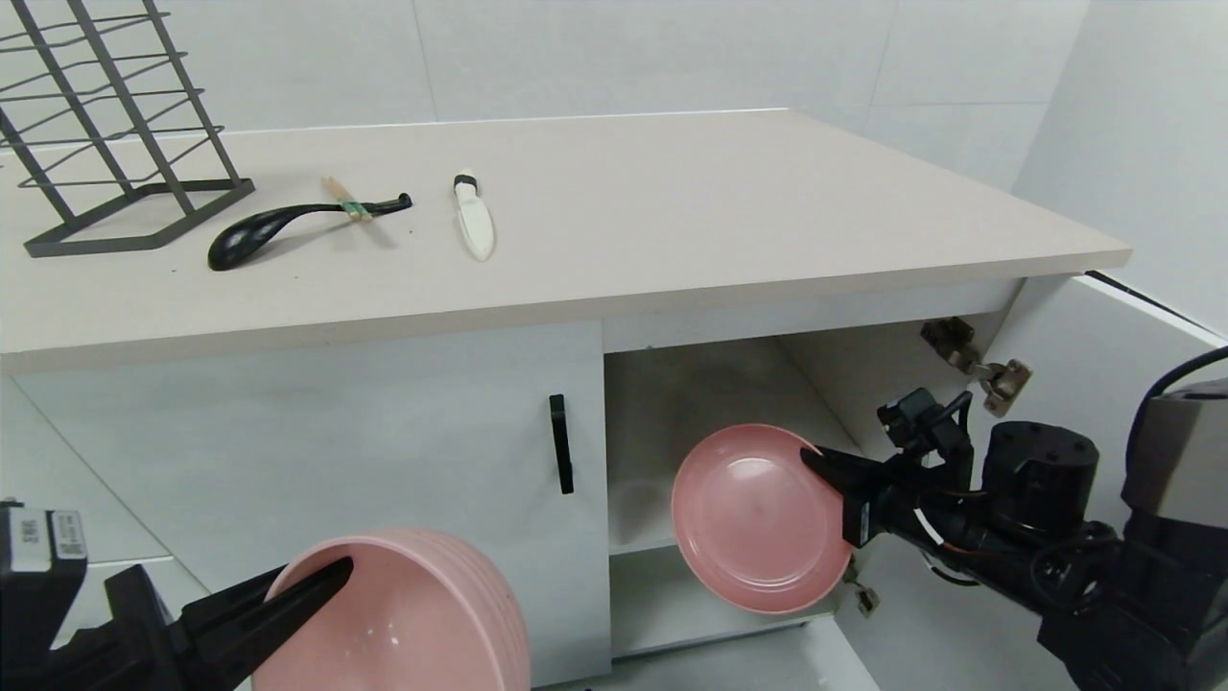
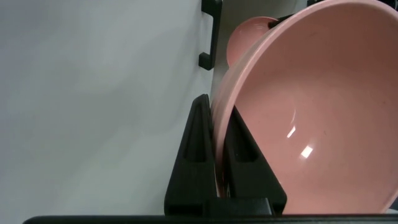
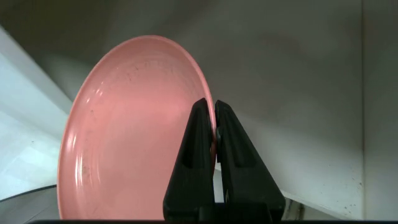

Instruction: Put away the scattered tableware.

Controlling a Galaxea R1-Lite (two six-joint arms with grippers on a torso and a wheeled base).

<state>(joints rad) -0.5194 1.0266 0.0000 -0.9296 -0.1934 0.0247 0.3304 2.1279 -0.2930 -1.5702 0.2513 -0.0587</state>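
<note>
Pinching the pink plate at its 2 o'clock rim with the right gripper, we should lay it flat inside the open cabinet.

Left gripper: matte black, long tapered wedge fingers; white printed label on block behind. Right gripper: same black wedges, small white sticker. Right arm: black round joint cap with screws, grey housing, black cable, thin white and red wires.
</note>
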